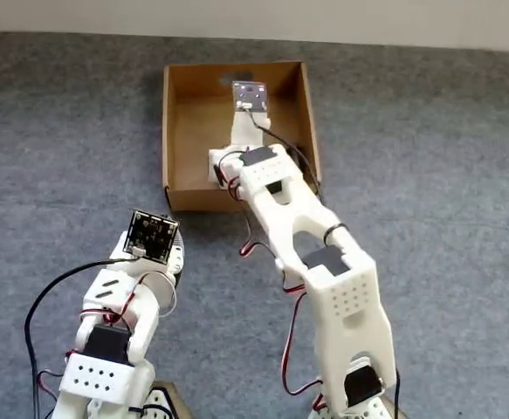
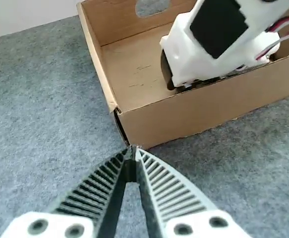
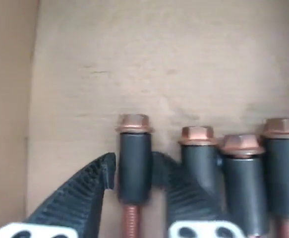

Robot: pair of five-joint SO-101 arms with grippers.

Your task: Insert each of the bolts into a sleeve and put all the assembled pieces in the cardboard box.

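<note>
Four sleeved bolts in cardboard box

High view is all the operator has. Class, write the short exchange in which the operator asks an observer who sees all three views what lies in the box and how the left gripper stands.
Operator: The right arm covers the floor of the box. What is inside?
Observer: Four bolts, each in a sleeve, lie side by side on the floor.
Operator: Is the left gripper holding anything?
Observer: No. It is shut and empty, over the carpet just outside a corner of the box.
</note>
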